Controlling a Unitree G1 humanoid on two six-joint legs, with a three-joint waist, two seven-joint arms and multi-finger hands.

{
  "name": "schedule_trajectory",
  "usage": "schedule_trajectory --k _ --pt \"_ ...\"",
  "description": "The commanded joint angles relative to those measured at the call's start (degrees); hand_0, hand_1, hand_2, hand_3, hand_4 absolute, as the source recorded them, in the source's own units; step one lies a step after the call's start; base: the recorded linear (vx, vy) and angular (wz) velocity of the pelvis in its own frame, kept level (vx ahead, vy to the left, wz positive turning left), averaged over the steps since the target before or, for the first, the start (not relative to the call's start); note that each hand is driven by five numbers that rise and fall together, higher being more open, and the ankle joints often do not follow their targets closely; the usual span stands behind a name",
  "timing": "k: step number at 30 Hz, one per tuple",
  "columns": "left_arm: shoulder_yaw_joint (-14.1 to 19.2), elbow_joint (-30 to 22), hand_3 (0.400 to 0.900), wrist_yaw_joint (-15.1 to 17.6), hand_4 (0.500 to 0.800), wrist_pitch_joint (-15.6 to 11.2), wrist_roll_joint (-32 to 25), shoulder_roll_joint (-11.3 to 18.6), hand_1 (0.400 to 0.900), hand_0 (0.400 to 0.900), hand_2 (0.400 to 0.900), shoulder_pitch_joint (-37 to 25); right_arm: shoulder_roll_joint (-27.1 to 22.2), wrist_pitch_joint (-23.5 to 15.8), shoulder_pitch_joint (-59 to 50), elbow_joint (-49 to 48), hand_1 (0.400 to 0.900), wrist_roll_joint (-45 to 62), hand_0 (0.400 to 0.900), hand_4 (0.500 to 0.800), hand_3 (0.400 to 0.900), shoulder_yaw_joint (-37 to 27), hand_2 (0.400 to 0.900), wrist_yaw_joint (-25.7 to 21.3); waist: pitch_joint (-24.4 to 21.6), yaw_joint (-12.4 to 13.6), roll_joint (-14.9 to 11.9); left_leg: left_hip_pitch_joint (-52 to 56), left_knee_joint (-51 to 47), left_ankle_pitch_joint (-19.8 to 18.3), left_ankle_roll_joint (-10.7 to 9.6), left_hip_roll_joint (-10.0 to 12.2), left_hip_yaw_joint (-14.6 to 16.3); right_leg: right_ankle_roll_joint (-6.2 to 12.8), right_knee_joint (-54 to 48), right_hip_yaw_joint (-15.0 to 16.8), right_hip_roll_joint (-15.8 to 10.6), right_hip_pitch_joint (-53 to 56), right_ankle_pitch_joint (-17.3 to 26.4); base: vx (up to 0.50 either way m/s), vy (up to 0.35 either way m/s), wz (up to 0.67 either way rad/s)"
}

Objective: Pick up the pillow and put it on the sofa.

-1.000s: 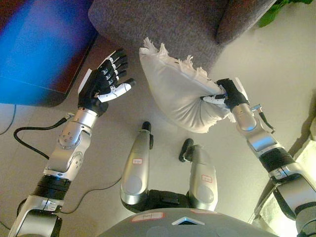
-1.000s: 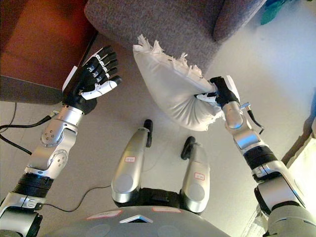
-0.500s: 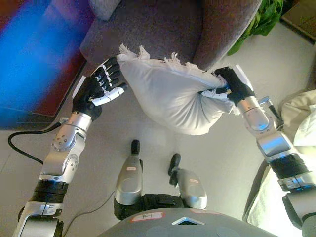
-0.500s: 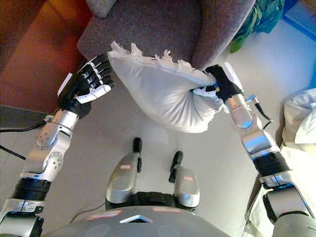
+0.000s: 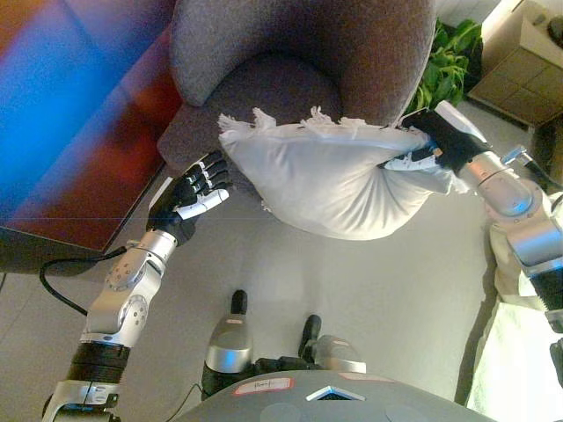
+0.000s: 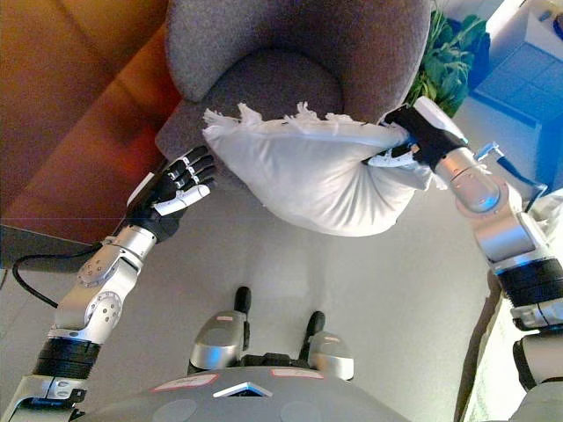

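Observation:
A white fringed pillow (image 5: 330,180) hangs in the air just in front of the grey sofa chair (image 5: 299,61), level with its seat edge. My right hand (image 5: 437,145) is shut on the pillow's right end, bunching the cloth. My left hand (image 5: 192,195) is open, fingers straight, beside and slightly below the pillow's left corner, close to it; contact there cannot be told. The chair's seat (image 6: 273,88) lies behind the pillow's fringed top edge.
A dark reddish-brown cabinet (image 6: 79,114) stands left of the chair. A green plant (image 5: 444,75) sits right of the chair, with a tan box (image 5: 519,66) behind it. Pale cloth (image 5: 519,352) lies on the floor at the right edge.
The camera view has risen and shifted toward the chair. My right hand has carried the pillow up and forward to the seat edge. My left hand now sits lower relative to the pillow.

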Motion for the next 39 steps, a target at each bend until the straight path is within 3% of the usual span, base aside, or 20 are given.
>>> schedule_trajectory --k 1,8,18,25,26,27,33,39 --pt "-1.6 -2.5 0.9 -1.7 0.8 -3.9 -3.1 1.5 0.9 0.9 0.9 1.2 -6.2 -6.6 -16.3 3.0 0.4 3.4 0.4 0.5 0.4 0.6 0.4 -4.0 -10.4 2.3 -0.5 0.8 -1.6 -1.0 1.6 -0.5 -0.8 -0.78 1.4 -3.0 2.1 -3.6 3.9 0.04 0.014 0.15" --pt "-1.5 -2.4 0.9 -3.2 0.8 -3.3 -4.3 2.3 0.9 0.9 0.9 1.0 -8.2 -6.7 -24.7 10.2 0.4 1.7 0.4 0.5 0.4 8.0 0.4 -0.9 -10.7 4.2 -0.8 1.0 -2.9 -0.2 1.4 -0.7 -2.4 -0.44 0.8 -4.7 1.9 -2.7 4.2 0.06 0.018 0.16" --pt "-3.3 -3.2 0.9 -4.1 0.8 -2.2 -4.8 3.6 0.9 0.9 0.9 -0.1 -5.9 -5.4 -36.1 22.7 0.4 -1.4 0.4 0.5 0.4 17.9 0.4 -0.1 -9.6 7.5 -1.7 0.4 -2.5 0.0 1.5 -1.3 -5.1 -0.24 0.9 -6.6 1.6 -1.9 4.2 0.08 0.001 0.15" --pt "-4.5 -4.0 0.9 -5.3 0.8 -2.1 -5.2 5.4 0.9 0.9 0.9 -1.3 -2.9 -3.3 -43.2 32.3 0.4 -6.4 0.4 0.5 0.4 24.1 0.4 -5.4 -8.1 10.4 -2.2 -0.5 -3.6 0.8 1.7 -1.5 -7.6 0.08 0.8 -8.0 1.8 -2.0 4.4 0.07 -0.044 0.15" --pt "-5.0 -3.8 0.9 -5.5 0.8 -2.6 -5.3 5.8 0.9 0.9 0.9 -1.8 -2.5 -3.4 -44.4 34.1 0.555 -7.0 0.555 0.593 0.555 24.7 0.555 -7.3 -7.8 10.9 -2.3 -1.0 -4.2 1.3 1.8 -1.6 -8.4 0.18 0.6 -8.1 2.0 -2.3 4.6 -0.04 -0.086 0.15" --pt "-5.4 -3.5 0.9 -5.7 0.8 -3.2 -5.6 6.3 0.9 0.9 0.9 -2.7 -2.1 -2.3 -45.8 35.5 0.9 -7.0 0.9 0.8 0.9 25.5 0.9 -8.2 -7.2 11.3 -2.4 -1.7 -4.8 1.7 1.8 -1.6 -9.0 0.29 0.4 -8.1 2.2 -2.8 4.8 -0.06 -0.091 0.13" --pt "-5.8 -3.0 0.9 -6.2 0.8 -4.9 -6.9 8.6 0.9 0.9 0.9 -5.6 -2.0 -0.4 -49.4 38.9 0.9 -3.8 0.9 0.8 0.9 26.8 0.9 -14.1 -4.8 12.1 -2.7 -4.4 -5.8 3.0 1.9 -1.8 -11.4 0.49 -0.2 -8.6 2.8 -4.5 5.3 -0.1 -0.079 0.09" --pt "-5.2 -3.5 0.9 -6.4 0.8 -5.3 -7.0 9.1 0.9 0.9 0.9 -4.9 -2.0 -0.4 -48.4 37.8 0.9 -1.8 0.9 0.8 0.9 26.0 0.9 -16.5 -4.7 11.9 -3.0 -3.9 -6.0 2.6 2.1 -1.5 -10.6 0.39 -0.1 -8.5 2.8 -4.4 5.1 0.01 -0.003 -0.04"
